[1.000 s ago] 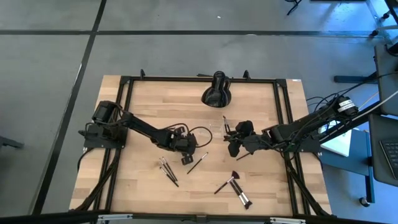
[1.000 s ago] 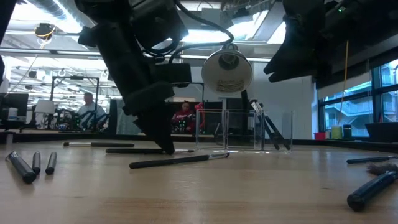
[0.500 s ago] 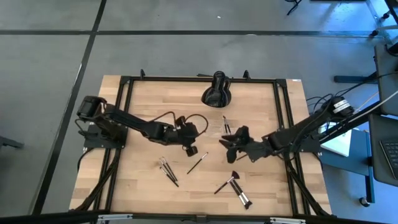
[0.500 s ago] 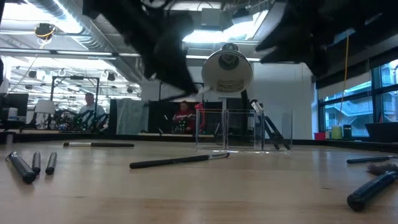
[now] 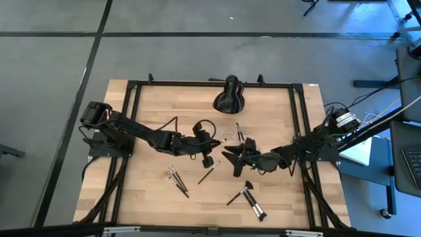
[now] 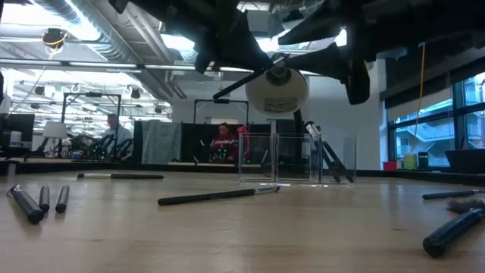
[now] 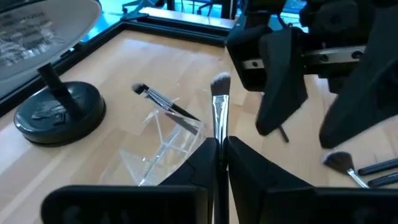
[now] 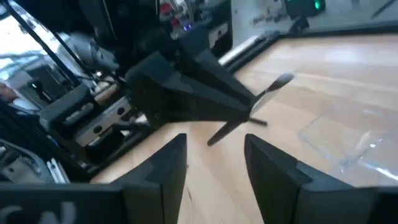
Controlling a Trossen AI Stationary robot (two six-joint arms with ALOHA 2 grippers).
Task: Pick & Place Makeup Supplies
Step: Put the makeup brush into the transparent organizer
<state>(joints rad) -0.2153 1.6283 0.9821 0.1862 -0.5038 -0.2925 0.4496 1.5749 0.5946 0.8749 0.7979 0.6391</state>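
Brush [image 7: 219, 118] pinched upright between left gripper [image 7: 221, 155] jaws at frame centre for handing over, right gripper [image 8: 214, 155] jaws spread wide beside it, ready to receive.

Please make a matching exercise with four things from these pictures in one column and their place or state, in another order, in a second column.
1. left gripper
2. right gripper
3. clear organiser
4. black round stand

a. open, empty
b. at the table's far edge
c. shut on a brush
d. holds two leaning brushes

Pairs: 1-c, 2-a, 3-d, 4-b
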